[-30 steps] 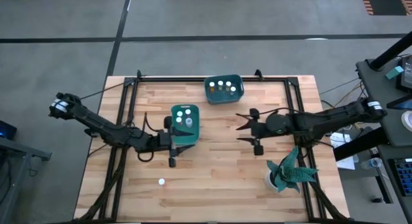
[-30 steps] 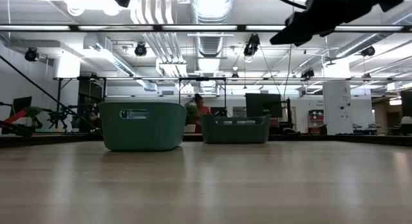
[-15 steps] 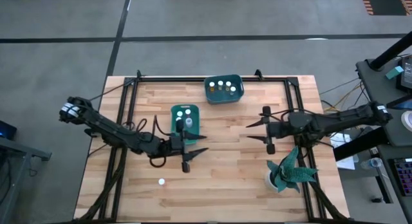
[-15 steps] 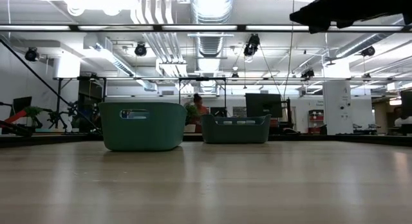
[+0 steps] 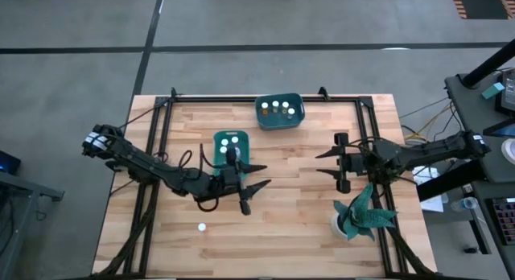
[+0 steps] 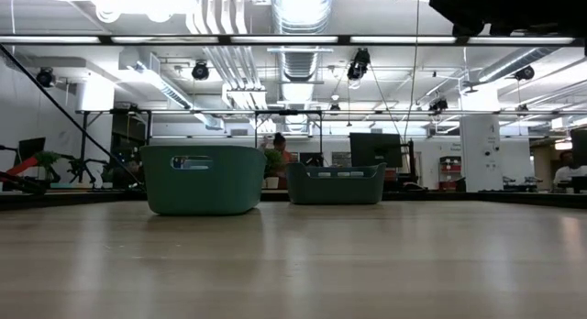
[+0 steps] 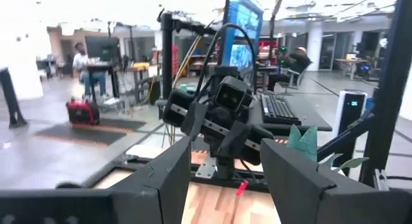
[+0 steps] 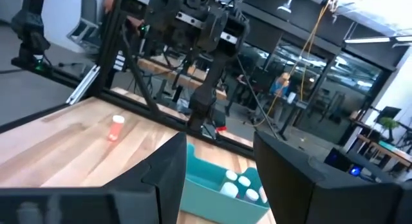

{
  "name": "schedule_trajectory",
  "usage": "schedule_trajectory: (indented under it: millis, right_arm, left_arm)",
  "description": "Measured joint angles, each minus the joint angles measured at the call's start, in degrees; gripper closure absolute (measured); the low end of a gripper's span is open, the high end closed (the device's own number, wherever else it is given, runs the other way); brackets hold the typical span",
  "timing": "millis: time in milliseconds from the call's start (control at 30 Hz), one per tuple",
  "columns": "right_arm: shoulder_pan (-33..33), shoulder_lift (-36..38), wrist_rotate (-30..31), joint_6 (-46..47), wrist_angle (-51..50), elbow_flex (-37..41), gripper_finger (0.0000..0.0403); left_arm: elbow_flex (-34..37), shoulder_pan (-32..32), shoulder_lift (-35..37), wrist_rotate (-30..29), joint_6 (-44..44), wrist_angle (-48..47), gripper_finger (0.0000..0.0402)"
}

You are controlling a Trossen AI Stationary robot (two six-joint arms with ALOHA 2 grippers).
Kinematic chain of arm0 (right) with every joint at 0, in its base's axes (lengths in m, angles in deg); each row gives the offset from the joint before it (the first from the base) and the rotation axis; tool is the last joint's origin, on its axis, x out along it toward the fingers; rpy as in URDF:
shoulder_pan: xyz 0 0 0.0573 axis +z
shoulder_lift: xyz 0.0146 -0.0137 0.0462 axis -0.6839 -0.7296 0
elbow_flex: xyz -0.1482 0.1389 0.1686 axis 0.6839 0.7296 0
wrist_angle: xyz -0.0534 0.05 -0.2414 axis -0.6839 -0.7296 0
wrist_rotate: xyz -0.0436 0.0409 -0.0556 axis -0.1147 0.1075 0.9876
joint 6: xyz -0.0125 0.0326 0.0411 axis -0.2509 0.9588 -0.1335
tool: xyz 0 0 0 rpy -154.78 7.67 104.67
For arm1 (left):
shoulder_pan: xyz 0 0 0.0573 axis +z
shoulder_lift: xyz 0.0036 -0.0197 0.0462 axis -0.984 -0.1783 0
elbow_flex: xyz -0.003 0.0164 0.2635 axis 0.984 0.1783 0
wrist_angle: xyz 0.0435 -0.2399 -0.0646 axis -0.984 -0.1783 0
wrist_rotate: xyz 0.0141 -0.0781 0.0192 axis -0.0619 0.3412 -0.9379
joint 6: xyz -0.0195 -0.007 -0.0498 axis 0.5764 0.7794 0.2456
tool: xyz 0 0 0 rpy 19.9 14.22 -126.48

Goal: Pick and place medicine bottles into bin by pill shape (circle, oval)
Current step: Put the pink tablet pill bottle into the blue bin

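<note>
High view: the medicine bottles (image 5: 279, 107) are tiny round things with white or pale caps. Four or so sit in the far teal bin (image 5: 280, 111) near the far edge of the tabletop (image 5: 290, 207); a few more sit in the nearer teal bin (image 5: 230, 151) left of centre, partly covered by the left arm. One lone white-capped bottle (image 5: 201, 227) stands on the bare wood near the front left, well apart from both bins. Pill shapes cannot be made out. The left gripper (image 5: 254, 180) hangs just right of the nearer bin, fingers spread, nothing between them. The right gripper (image 5: 330, 162) is at centre right, fingers apart and empty. A teal-leaved plant (image 5: 362, 212) in a white pot stands at the front right.

Low view: both bins rest on the tabletop, the larger-looking bin (image 6: 203, 179) left, the other (image 6: 336, 183) behind it to the right. Their walls hide the bottles. Only a dark piece of arm shows, cut off at the top right corner.

Left wrist view: the left arm's own fingers (image 7: 174, 172) stand apart with open air between them; the other arm faces it beyond.

Right wrist view: the right arm's fingers (image 8: 170, 166) are apart and empty. Between them lies a teal bin (image 8: 219, 188) with white-capped bottles (image 8: 239, 182). An orange-tinted bottle (image 8: 115, 128) stands alone on the wood to the far left.
</note>
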Motion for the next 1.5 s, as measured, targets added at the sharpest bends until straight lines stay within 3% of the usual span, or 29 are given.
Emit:
schedule_trajectory:
  millis: [100, 200, 433, 600, 733, 833, 967, 1200, 1367, 1500]
  right_arm:
    - [-0.74, 0.59, 0.0, 0.01, 1.04, 0.84, 0.023]
    - [-1.67, 1.25, 0.04, 0.79, 1.06, 1.19, 0.023]
    - [-3.01, 1.37, 0.07, 2.43, 1.42, 1.38, 0.023]
    - [-3.22, 1.35, 0.11, 2.68, 1.9, 1.14, 0.023]
    - [-3.23, 1.37, 0.55, 2.66, 1.89, 1.11, 0.023]
    - [-3.24, 1.36, 0.55, 2.63, 1.92, 1.11, 0.023]
    - [-3.26, 1.35, 0.57, 2.07, 1.91, 1.11, 0.023]
    - [-3.25, 1.27, 0.6, 2.66, 1.89, 1.11, 0.0232]
    - [-3.26, 1.28, 0.61, 3.04, 1.91, 1.11, 0.0232]
    - [-3.26, 1.28, 0.63, 3.04, 1.91, 1.11, 0.0234]
  left_arm:
    - [-1.89, 0.0, -0.85, -1.36, 4.31, -2.83, 0.023]
    - [-5.17, 0.0, -1.02, -3.39, 12.97, -11.69, 0.023]
    - [-17.91, 0.03, -1.02, -2.01, 34.48, -47.52, 0.023]
    - [-27.66, 1.0, -0.91, 5.6, 44.2, -69.98, 0.023]
    - [-31.3, 2.89, -0.63, 15.99, 50.73, -81.84, 0.023]
    - [-31.99, 3.56, -0.56, 23.25, 60.98, -88.56, 0.023]
    - [-30.27, 0.25, -1.05, 27.96, 70.5, -92.8, 0.023]
    - [-24.52, -10.09, -1.28, 22.52, 85.09, -93.02, 0.023]
    - [-17.98, -17.05, -1.3, 22.52, 100.27, -92.95, 0.023]
    - [-14.55, -19.36, -1.3, 22.44, 106.46, -92.99, 0.023]
